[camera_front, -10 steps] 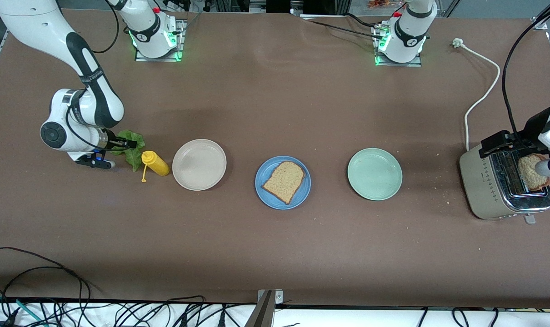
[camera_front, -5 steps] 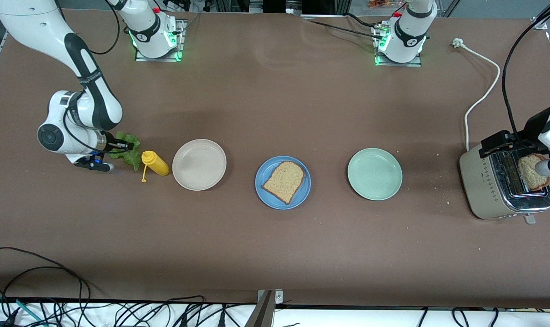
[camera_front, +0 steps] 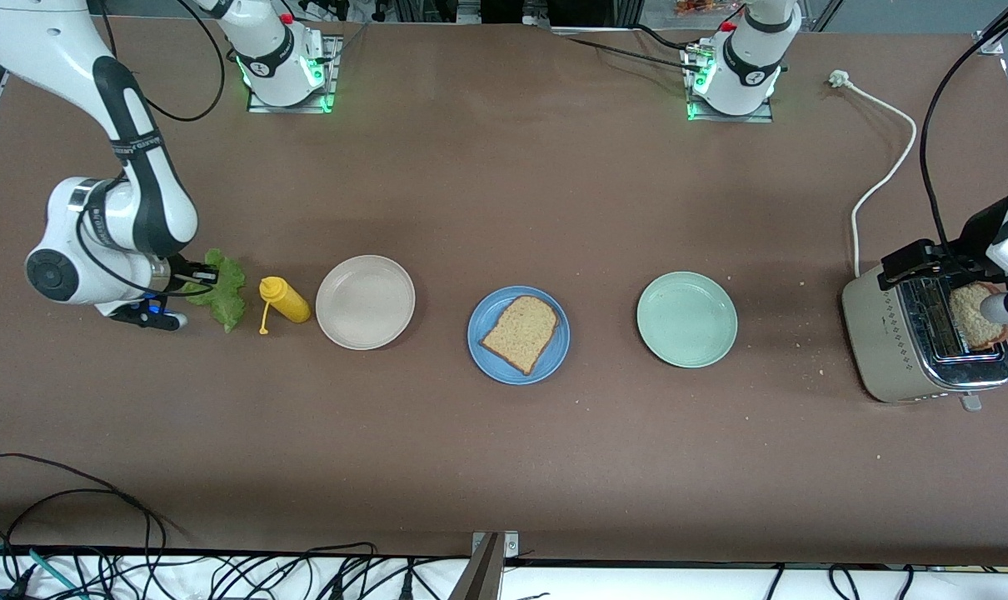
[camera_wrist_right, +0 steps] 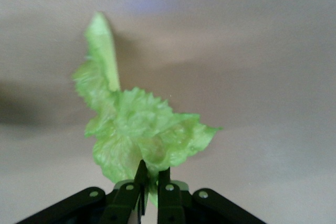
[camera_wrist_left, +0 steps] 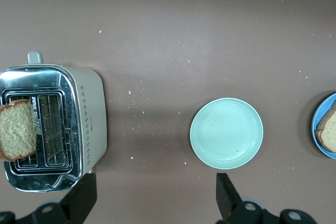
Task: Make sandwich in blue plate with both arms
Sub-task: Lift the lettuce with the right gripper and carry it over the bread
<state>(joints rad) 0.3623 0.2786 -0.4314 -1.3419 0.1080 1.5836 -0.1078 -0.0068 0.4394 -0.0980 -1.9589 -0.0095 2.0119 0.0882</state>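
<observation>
The right gripper [camera_front: 207, 275] is pinched shut on the lettuce leaf [camera_front: 223, 292], at 9 o'clock from the blue plate [camera_front: 482, 346], which bears one bread slice [camera_front: 521, 332]. It should lift gently so the leaf does not tear. The left gripper [camera_wrist_left: 156, 198] waits wide open over the toaster [camera_front: 912, 350].

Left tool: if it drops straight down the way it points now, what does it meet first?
Probably bare table. The left tool hangs open, with the toaster to one side and the mint-green plate to the other. Depth is unclear.
</observation>
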